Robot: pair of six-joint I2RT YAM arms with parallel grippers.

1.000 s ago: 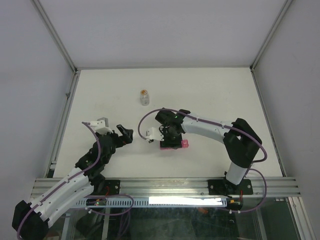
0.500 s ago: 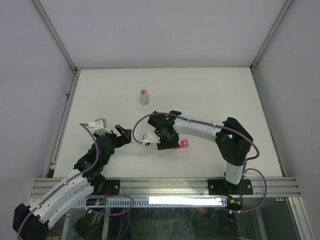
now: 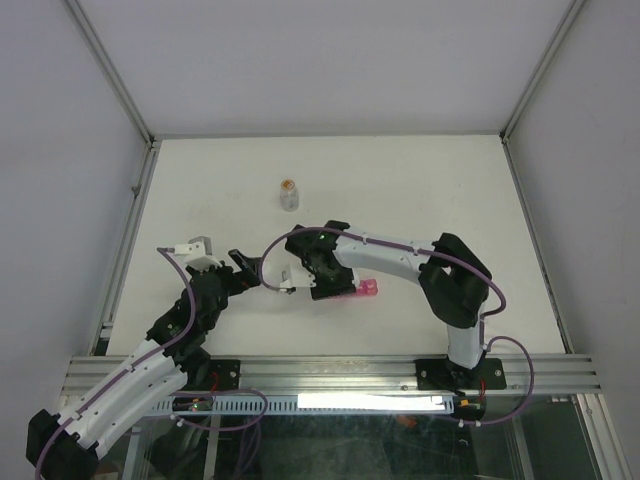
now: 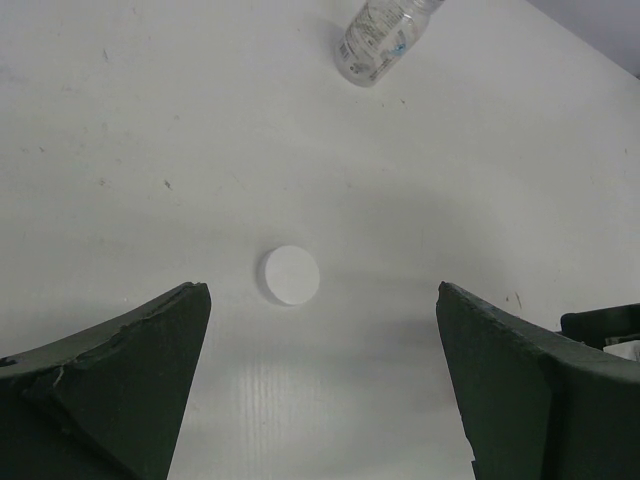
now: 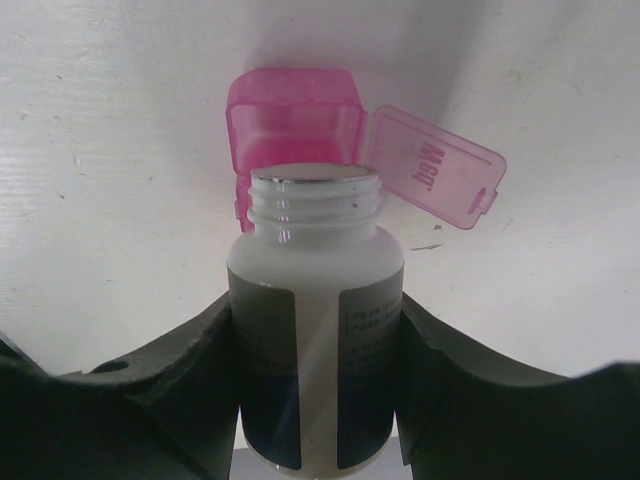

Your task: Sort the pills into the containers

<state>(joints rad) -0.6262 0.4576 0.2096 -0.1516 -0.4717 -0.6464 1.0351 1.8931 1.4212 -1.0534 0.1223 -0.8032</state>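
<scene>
Just beyond mouth of bottle (image 5: 312, 250): pink organiser (image 5: 290, 120), one cell open | R gripper (image 5: 315, 330) clamps uncapped bottle, neck toward cell | L gripper (image 4: 320, 330) agape, farther off.

Translucent pink pill organiser (image 5: 292, 115), one lid (image 5: 432, 165) open sideways.

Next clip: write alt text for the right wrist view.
The right hand grips an uncapped white bottle with a dark label, its mouth toward a pink pill organiser compartment whose lid stands open, on a white table.
</scene>
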